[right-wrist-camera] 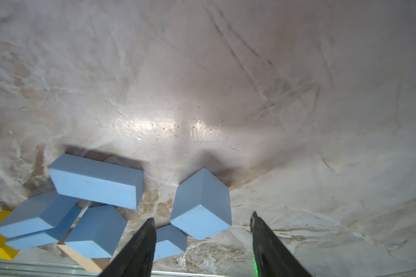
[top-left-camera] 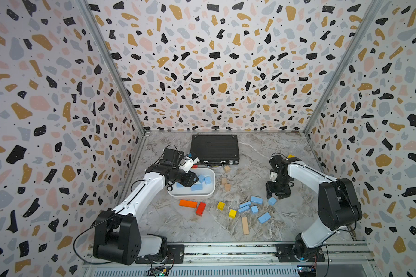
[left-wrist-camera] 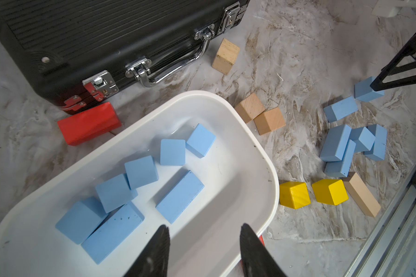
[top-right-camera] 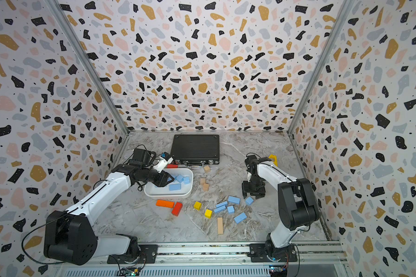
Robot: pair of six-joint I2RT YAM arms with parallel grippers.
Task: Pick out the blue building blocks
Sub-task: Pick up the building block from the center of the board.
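Observation:
Several blue building blocks [left-wrist-camera: 179,196] lie in the white tub [left-wrist-camera: 262,153], which shows in both top views [top-left-camera: 190,195] [top-right-camera: 166,194]. My left gripper [left-wrist-camera: 204,226] hangs over the tub, open, with nothing between its fingers; it also shows in a top view [top-left-camera: 190,182]. Several more blue blocks [top-left-camera: 256,199] are scattered on the marble table at the front right. My right gripper [right-wrist-camera: 203,217] stands open just above a blue cube [right-wrist-camera: 201,203], the rightmost of that group [top-left-camera: 271,201]. The cube sits ahead of the fingertips, untouched by them.
A black case [top-left-camera: 214,148] lies behind the tub, a red block [left-wrist-camera: 89,123] against it. An orange bar [top-left-camera: 187,203], a red block [top-left-camera: 200,208], two yellow cubes [top-left-camera: 221,205] and a wood bar [top-left-camera: 245,225] lie in front. Three tan cubes [top-left-camera: 227,187] sit right of the tub.

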